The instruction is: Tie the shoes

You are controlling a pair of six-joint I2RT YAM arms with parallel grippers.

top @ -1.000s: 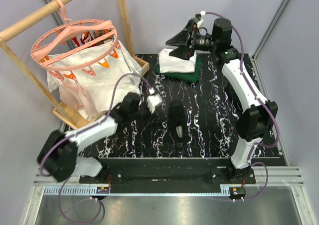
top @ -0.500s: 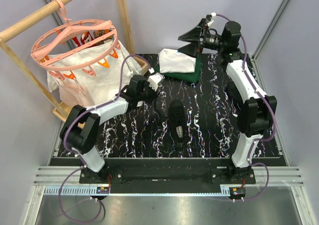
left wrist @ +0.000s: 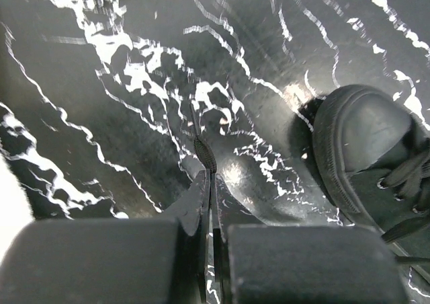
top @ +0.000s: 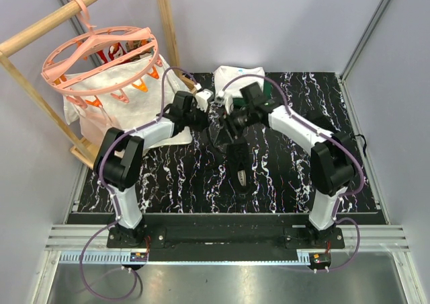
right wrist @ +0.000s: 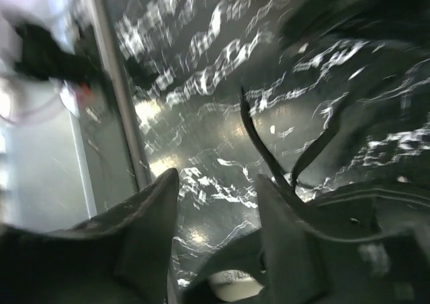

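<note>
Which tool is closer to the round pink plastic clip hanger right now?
Left. The left tool is to the right of the round pink plastic clip hanger, by the small black lace-up sneaker's far end; the right tool is farther right.

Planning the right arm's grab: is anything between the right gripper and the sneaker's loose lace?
Nothing visible. The right gripper stands open just short of the lace, with only bare marbled table between them.

The right wrist view is smeared by motion blur. The sneaker runs off the left wrist view's right edge.
</note>
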